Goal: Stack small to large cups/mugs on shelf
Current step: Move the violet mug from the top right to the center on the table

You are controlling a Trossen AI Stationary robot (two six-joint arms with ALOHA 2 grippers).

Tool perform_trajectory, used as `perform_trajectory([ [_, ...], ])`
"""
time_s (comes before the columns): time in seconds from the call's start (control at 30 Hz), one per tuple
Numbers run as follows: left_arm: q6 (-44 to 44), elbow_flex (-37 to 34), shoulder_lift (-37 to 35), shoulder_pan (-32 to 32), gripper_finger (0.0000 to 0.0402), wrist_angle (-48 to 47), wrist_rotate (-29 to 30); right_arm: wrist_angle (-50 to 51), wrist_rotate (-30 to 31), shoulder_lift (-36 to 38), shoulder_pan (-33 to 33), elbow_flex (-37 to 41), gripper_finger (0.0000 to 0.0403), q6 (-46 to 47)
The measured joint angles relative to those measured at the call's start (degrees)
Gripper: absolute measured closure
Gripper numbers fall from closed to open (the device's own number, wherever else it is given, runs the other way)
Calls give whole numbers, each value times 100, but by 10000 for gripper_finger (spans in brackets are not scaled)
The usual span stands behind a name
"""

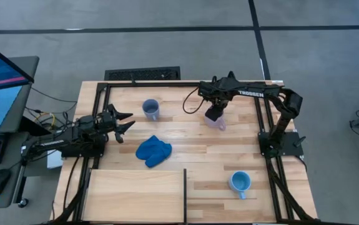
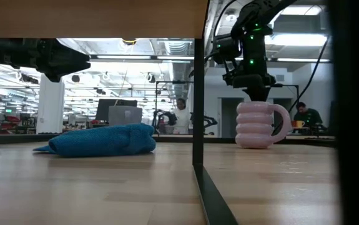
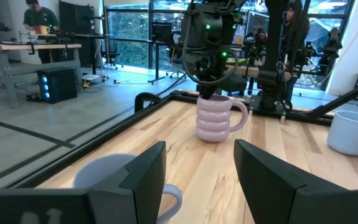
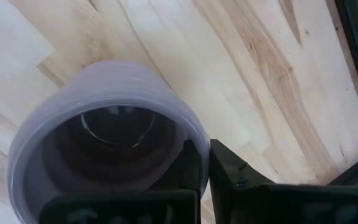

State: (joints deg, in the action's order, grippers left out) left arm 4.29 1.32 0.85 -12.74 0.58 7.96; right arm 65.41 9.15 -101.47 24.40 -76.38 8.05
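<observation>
We see the right gripper (image 4: 205, 163) with jaws clamped on the lilac mug's (image 4: 101, 134) rim, one jaw inside; left gripper (image 1: 124, 122) jaws apart

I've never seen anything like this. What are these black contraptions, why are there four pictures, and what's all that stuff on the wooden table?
They are two robot arms bolted to a table, each ending in a two-fingered pincer. One picture looks straight down from above, one looks level across the tabletop, and two come from small cameras on the arms' wrists.

The right pincer is shut on the rim of a lilac mug, one finger inside and one outside; the mug stands on the table. The left pincer is open and holds nothing, waiting at the left side.

Also on the table: a grey-blue mug, a light blue mug, a crumpled blue cloth, and a pale plywood panel, the shelf where the mugs belong.
</observation>
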Motion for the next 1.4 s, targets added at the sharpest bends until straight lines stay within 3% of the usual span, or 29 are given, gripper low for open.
perform_trajectory([
  [0.33, 0, 0, 0, 0, 221, 0, -1, 272, -474, -52, -102, -715, 380, -46],
  [1.03, 0, 0, 1, 1, 221, 0, -1, 2022, -365, -17, -1023, -3422, 380, 601],
  [1.4, 0, -2, 1, -1, 221, 13, 31, 1928, -1176, -15, -1770, -3866, 380, 1423],
])
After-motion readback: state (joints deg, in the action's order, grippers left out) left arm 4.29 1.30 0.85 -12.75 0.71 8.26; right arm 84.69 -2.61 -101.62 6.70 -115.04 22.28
